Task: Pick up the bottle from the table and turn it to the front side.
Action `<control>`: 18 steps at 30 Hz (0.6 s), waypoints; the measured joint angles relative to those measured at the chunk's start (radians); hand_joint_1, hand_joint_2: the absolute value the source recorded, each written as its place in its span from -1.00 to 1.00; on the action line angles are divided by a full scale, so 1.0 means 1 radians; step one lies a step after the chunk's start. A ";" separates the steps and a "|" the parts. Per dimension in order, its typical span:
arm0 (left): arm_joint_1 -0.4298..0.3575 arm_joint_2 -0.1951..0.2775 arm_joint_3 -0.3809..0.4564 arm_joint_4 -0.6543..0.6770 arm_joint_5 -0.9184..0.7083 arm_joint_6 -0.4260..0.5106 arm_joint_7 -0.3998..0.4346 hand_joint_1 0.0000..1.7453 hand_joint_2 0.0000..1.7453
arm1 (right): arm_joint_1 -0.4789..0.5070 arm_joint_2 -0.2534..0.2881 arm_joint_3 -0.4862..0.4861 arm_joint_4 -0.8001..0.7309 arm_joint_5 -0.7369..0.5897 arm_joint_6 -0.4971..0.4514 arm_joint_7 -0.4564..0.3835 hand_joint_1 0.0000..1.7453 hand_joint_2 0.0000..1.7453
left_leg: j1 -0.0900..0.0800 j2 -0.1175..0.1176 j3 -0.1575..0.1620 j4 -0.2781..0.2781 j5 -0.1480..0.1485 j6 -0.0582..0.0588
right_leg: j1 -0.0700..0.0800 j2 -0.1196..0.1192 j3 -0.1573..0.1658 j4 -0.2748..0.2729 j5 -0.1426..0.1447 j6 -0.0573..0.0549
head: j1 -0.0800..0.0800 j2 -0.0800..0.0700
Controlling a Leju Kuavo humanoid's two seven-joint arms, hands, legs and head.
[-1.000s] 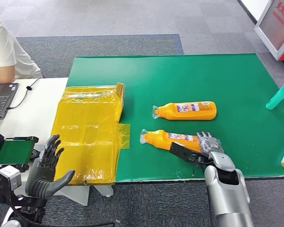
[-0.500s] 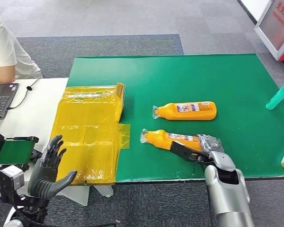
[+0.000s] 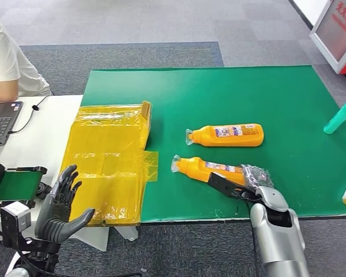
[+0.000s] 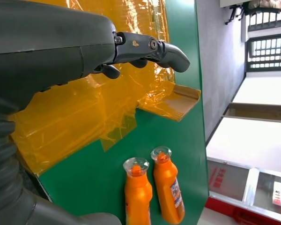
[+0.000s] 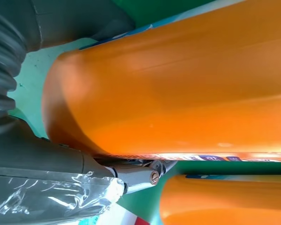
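Head view: near orange plastic bottle (image 3: 206, 170) lies flat on green worktop (image 3: 267, 98), base end wrapped by right hand (image 3: 255, 176) fingers. Left hand (image 3: 60, 203) spread, empty. Risk: smooth bottle slipping during lift, nudging second orange bottle (image 3: 225, 135) just beyond.

yellow plastic sheet (image 3: 108, 161) over table's left end, green mat (image 3: 249, 92), teal bottle (image 3: 340, 116) at right edge, laptop (image 3: 2, 118), person in white sleeve (image 3: 6, 63) far left.

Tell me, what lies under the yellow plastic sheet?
The yellow plastic sheet covers part of the green mat and part of the white table. A cardboard edge shows at its far corner. Anything else beneath is hidden.
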 joint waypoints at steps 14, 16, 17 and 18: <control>0.014 -0.016 -0.017 -0.017 0.027 0.014 -0.012 -1.00 1.00 | 0.211 0.055 0.070 -0.278 -0.672 -0.067 -0.257 1.00 1.00 | 0.000 0.000 -0.007 0.000 0.000 0.000 | 0.000 0.000 -0.006 0.000 0.000 0.000 | 0.000 0.000; 0.009 -0.018 -0.035 -0.023 0.036 0.029 -0.012 -1.00 1.00 | 0.226 0.056 0.104 -0.323 -0.718 -0.074 -0.265 1.00 1.00 | 0.000 0.000 -0.008 0.000 0.000 0.000 | 0.000 0.000 -0.007 0.000 0.000 0.000 | 0.000 0.000; 0.006 -0.018 -0.044 -0.025 0.042 0.038 -0.012 -1.00 1.00 | 0.232 0.056 0.119 -0.343 -0.737 -0.078 -0.268 1.00 1.00 | 0.000 0.000 -0.008 0.000 0.000 0.000 | 0.000 0.000 -0.007 0.000 0.000 0.000 | 0.000 0.000; 0.002 -0.017 -0.053 -0.026 0.050 0.048 -0.012 -1.00 1.00 | 0.237 0.056 0.134 -0.361 -0.753 -0.083 -0.270 1.00 1.00 | 0.000 0.000 -0.008 0.000 0.000 0.000 | 0.000 0.000 -0.007 0.000 0.000 0.000 | 0.000 0.000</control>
